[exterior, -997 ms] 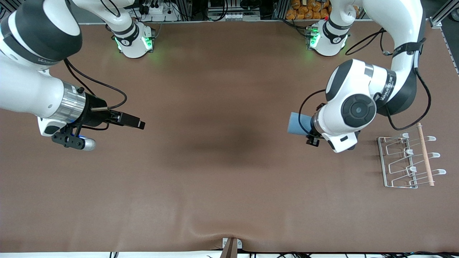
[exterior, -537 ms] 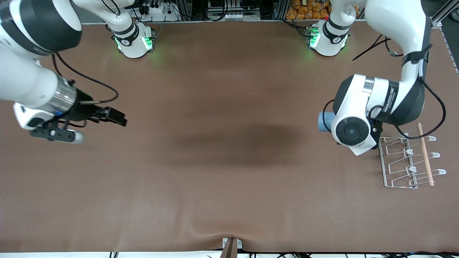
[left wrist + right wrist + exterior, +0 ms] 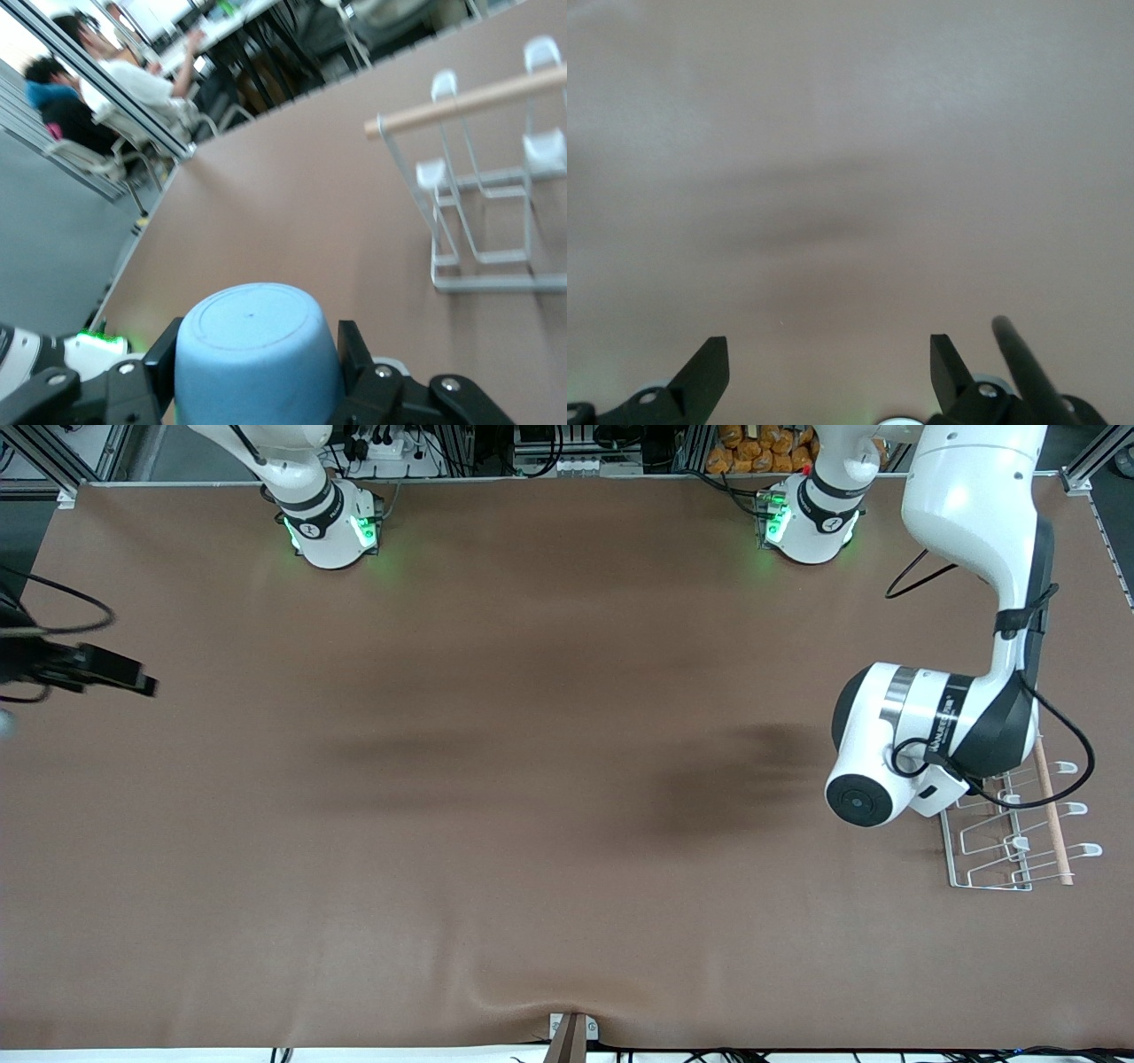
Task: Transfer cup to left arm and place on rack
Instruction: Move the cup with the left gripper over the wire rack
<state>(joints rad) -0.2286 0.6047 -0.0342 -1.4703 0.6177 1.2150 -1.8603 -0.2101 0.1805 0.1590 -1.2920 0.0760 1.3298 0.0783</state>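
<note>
Now the cup (image 3: 257, 354) sits clamped between the fingers of the left end effector (image 3: 257, 376), its closed base turned toward the wrist camera and its mouth pointing away, so its long axis runs across the way the end effector points. From the front the cup is hidden under the left arm's wrist (image 3: 895, 766), which hangs just beside the rack (image 3: 992, 841), at the edge turned toward the middle of the table. In the left wrist view the rack (image 3: 483, 221) lies ahead of the cup, its wooden rod (image 3: 469, 102) crossing the looped prongs. The handover looks done, so what remains is bringing the cup's mouth over a prong; that likely calls for a short move and a tilt. The right end effector (image 3: 828, 372), spread wide and empty, waits well apart from the rack, over the right arm's end of the table.
</note>
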